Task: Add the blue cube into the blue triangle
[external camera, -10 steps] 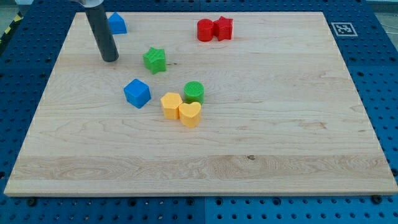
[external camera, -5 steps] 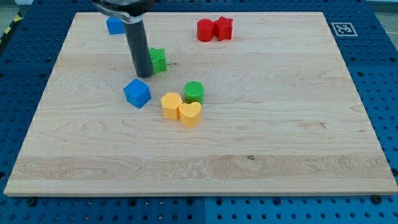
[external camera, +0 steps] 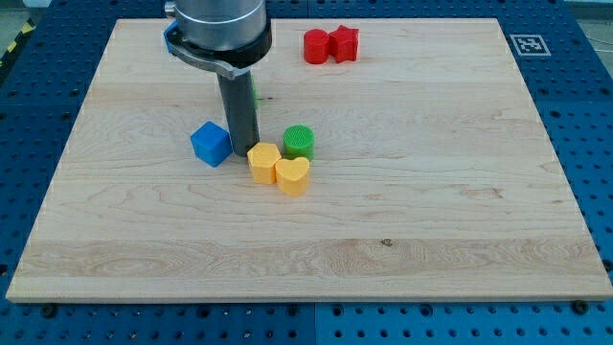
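In the single camera view, the pale wooden board [external camera: 402, 211] lay on a blue perforated table [external camera: 584, 125]. The arm carried no claw, only a straight dark rod, so nothing was being gripped; its tip [external camera: 242, 154] stood on the board just to the view's right of the blue cube [external camera: 211, 144], in the narrow gap between that cube and the yellow block [external camera: 263, 162], close to both, though contact could not be judged. A yellow heart-shaped block [external camera: 293, 176] touched the first yellow one, and a green cylinder [external camera: 299, 141] sat just above them. The blue triangle block [external camera: 170, 40] was almost wholly hidden behind the arm's wide body near the view's top left, only a sliver of blue showing. A green block [external camera: 253, 92] likewise barely peeked from behind the rod. Two red blocks [external camera: 330, 45] rested together at the view's top, well apart from the rest.

The step in hand appeared to be positioning beside the cube before the push. Since the triangle lay toward the view's top and slightly left, the tip would probably need to come round to the cube's lower right side and drive it up along that line, keeping clear of the green block.
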Controlling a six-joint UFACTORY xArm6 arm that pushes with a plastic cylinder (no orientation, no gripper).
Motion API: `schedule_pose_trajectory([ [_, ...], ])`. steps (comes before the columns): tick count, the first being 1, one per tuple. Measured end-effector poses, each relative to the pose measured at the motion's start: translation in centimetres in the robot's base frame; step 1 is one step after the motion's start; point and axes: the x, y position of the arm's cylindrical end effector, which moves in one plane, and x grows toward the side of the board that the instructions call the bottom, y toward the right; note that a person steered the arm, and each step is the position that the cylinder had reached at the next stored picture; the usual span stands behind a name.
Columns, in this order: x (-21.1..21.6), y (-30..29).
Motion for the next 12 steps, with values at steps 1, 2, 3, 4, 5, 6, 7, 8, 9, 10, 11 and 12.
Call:
schedule_pose_trajectory([
  [1, 0.1, 0.0],
  [2, 1.6, 0.0],
  [3, 2.1, -0.1],
  [4, 2.1, -1.3],
  [5, 2.1, -1.7],
  [6, 1.7, -3.8],
  [7, 0.7, -4.6],
  [8, 0.6, -4.9],
  [9, 0.6, -5.9],
  [10, 0.6, -5.9],
  [11, 0.0, -5.9],
  [12, 0.0, -5.9],
])
